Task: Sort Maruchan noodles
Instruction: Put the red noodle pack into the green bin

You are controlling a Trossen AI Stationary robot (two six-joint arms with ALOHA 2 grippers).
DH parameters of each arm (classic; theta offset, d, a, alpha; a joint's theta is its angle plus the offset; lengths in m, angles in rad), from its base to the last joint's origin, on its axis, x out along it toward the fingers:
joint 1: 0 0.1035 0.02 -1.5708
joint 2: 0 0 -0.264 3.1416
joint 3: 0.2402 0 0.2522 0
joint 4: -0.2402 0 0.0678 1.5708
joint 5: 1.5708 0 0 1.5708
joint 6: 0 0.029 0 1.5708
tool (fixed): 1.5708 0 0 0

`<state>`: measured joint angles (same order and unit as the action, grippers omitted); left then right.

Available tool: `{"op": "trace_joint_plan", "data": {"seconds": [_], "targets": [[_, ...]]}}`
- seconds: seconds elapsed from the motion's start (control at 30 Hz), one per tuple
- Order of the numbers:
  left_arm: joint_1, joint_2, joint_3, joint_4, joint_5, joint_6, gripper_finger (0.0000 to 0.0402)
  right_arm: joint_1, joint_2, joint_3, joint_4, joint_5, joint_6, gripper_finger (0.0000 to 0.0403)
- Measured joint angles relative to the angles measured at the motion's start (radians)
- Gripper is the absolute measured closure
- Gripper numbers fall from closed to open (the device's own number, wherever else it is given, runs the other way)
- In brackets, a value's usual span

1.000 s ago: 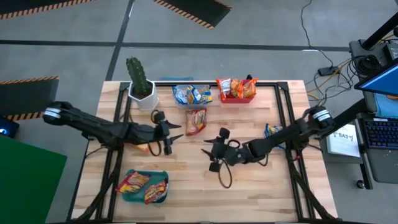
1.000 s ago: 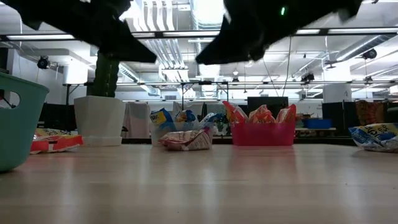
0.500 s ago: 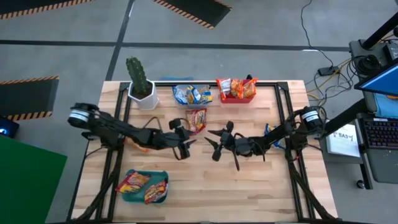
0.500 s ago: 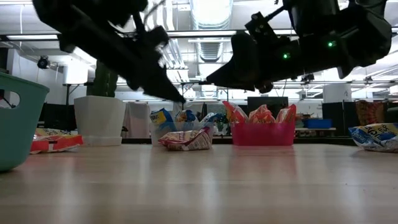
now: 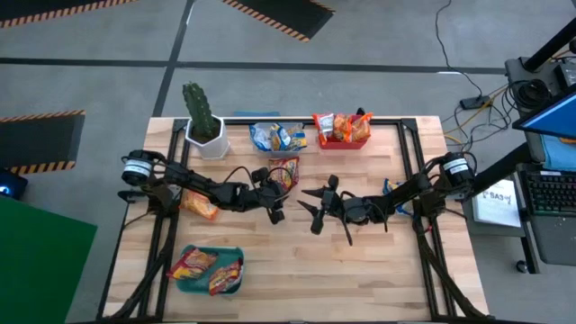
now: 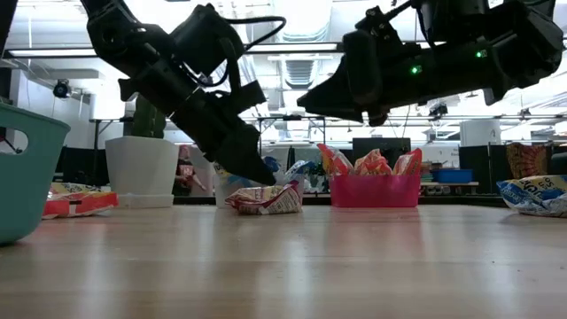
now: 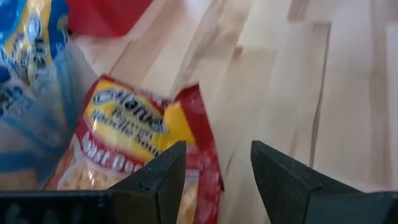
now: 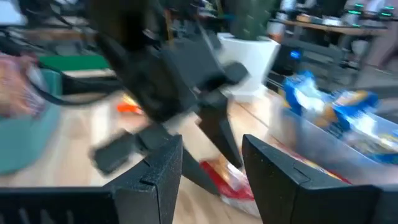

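Observation:
A red-yellow noodle packet (image 5: pixel 283 173) lies flat on the table in front of the clear bin; it also shows in the low view (image 6: pixel 264 198) and the left wrist view (image 7: pixel 140 140). My left gripper (image 5: pixel 275 205) (image 7: pixel 214 168) is open, tipped down, just above and beside this packet's near end (image 6: pixel 259 170). My right gripper (image 5: pixel 308 209) (image 6: pixel 306 96) is open, raised above the table to the packet's right, facing the left gripper (image 8: pixel 211 168). An orange packet (image 5: pixel 200 205) lies under the left arm. A blue-white packet (image 5: pixel 393 189) lies under the right arm.
A clear bin (image 5: pixel 277 137) with blue packets, a red bin (image 5: pixel 342 130) with packets and a potted cactus (image 5: pixel 202 121) stand along the far edge. A teal bin (image 5: pixel 211 270) with packets stands at the near left. Bare wood lies toward the near edge.
The left arm has reached toward the table's right side, and its gripper has come down to the red-yellow packet. This uncovered the orange packet. The right gripper has shifted slightly toward the far edge. No packet has moved.

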<state>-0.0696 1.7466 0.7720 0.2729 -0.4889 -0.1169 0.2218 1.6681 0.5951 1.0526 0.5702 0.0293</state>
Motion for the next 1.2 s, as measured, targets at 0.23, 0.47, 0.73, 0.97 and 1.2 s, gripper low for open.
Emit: {"op": "trace_joint_plan", "data": {"seconds": [0.23, 0.47, 0.73, 0.97, 1.2], "targets": [[0.002, -0.001, 0.000, 0.041, 0.001, 0.011, 0.0233, 0.000, -0.090, -0.071, 0.003, -0.105, -0.049, 0.0246], [0.017, 0.022, 0.003, 0.074, 0.001, 0.006, 0.0200, 0.000, -0.214, -0.166, 0.006, -0.110, -0.072, 0.0246], [0.031, 0.034, 0.000, 0.086, 0.001, 0.007, 0.0177, 0.000, -0.301, -0.263, 0.035, -0.109, -0.054, 0.0246], [0.035, 0.035, 0.000, 0.093, 0.001, 0.015, 0.0178, 0.000, -0.376, -0.367, 0.069, -0.106, -0.021, 0.0246], [0.040, 0.036, -0.002, 0.132, 0.002, 0.070, 0.0178, 0.000, -0.420, -0.442, 0.158, -0.107, -0.023, 0.0246]]}}
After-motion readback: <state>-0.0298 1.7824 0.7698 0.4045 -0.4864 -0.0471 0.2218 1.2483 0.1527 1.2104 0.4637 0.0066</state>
